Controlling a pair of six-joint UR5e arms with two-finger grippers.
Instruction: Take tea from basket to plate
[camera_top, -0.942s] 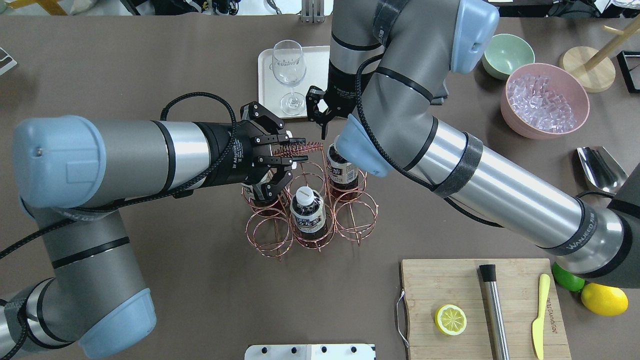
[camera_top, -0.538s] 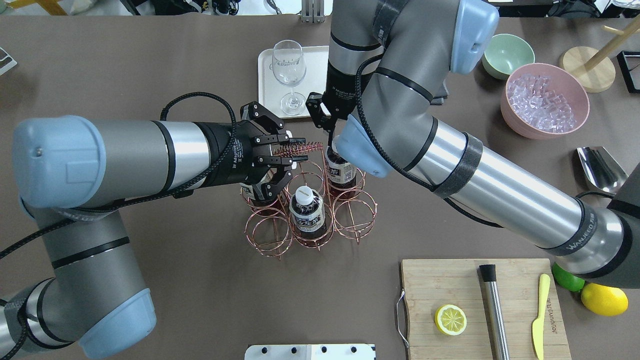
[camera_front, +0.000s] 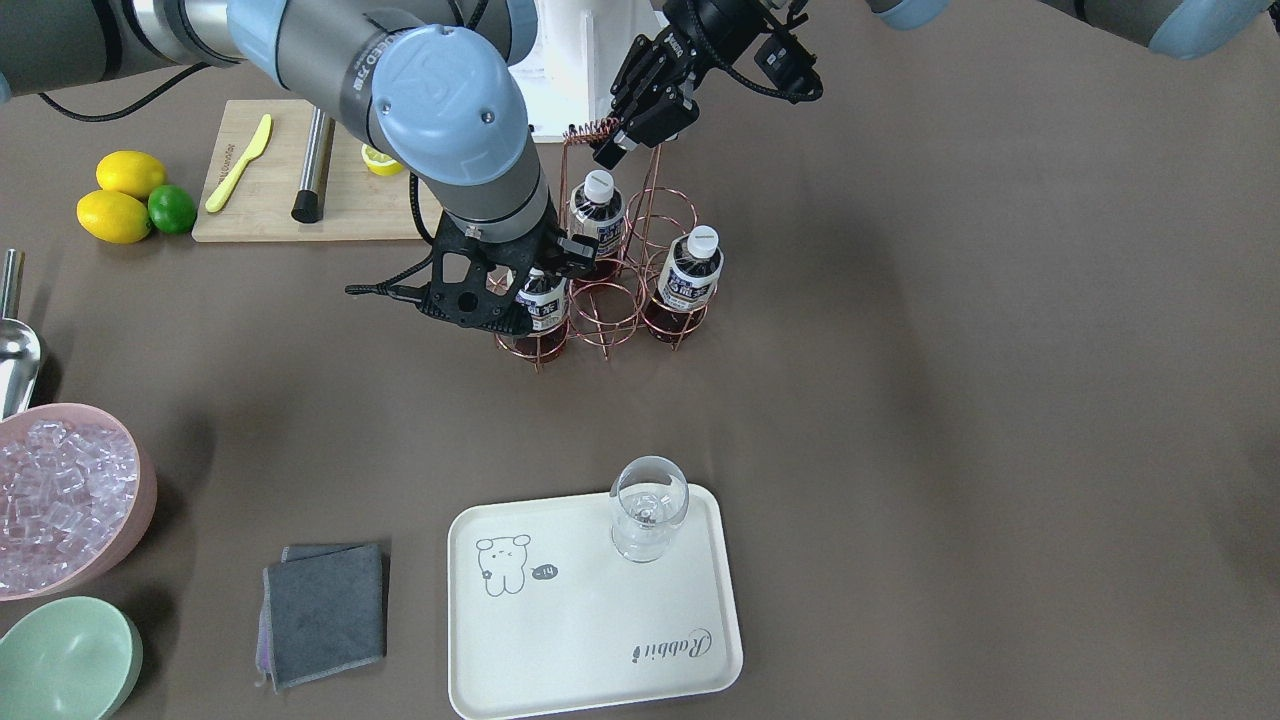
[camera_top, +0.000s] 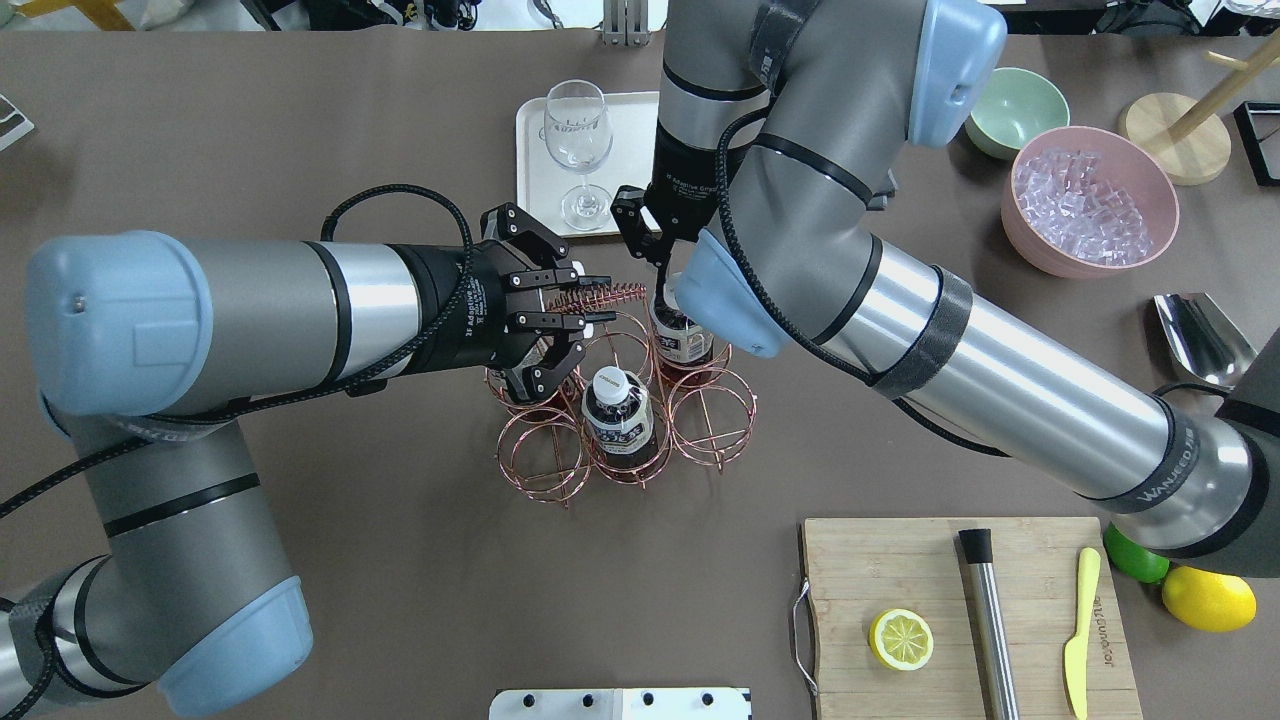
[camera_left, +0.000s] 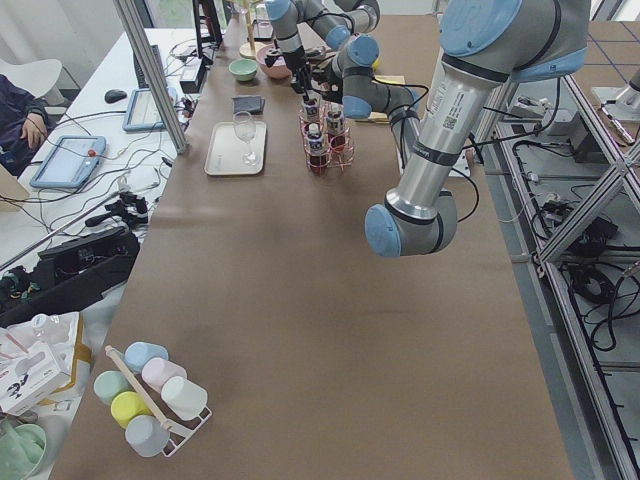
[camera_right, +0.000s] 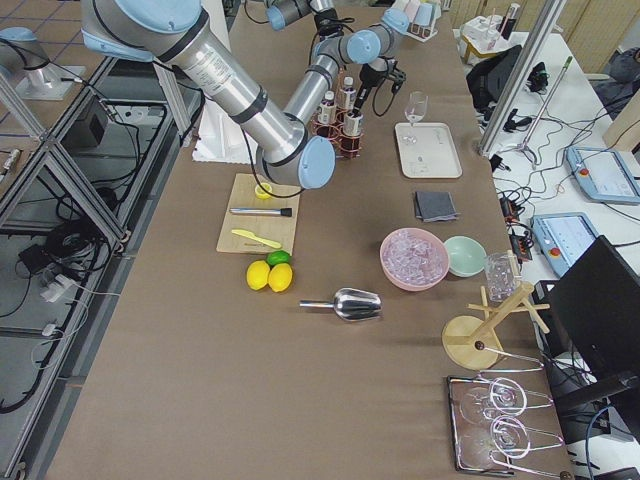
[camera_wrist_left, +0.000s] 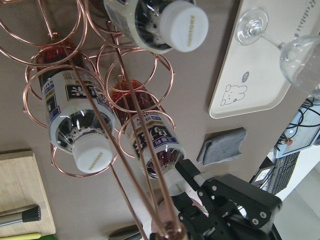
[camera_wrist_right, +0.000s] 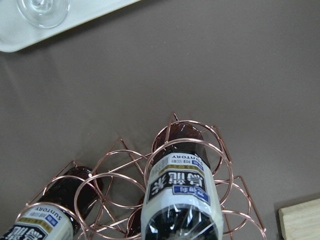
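Right gripper (camera_top: 663, 280): comes down from above, fingers pressed together on the white cap of a tea bottle (camera_top: 682, 345). We grip that bottle in the upper right ring of the copper wire basket (camera_top: 706, 440), centre of the overhead frame. Its base is seated inside the ring.

A second bottle (camera_top: 620, 420) stands in the lower middle ring. A third bottle (camera_front: 690, 275) stands in the upper left ring and is mostly hidden under the left arm in the overhead frame.

Left gripper (camera_top: 592, 300): clamped on the basket's twisted handle (camera_top: 628, 292), one finger on either side of the coil.

Cream tray (camera_front: 580, 640): lower centre of the front-facing frame, well apart from the basket. We note a wine glass (camera_front: 648, 520) upright on its upper right corner.
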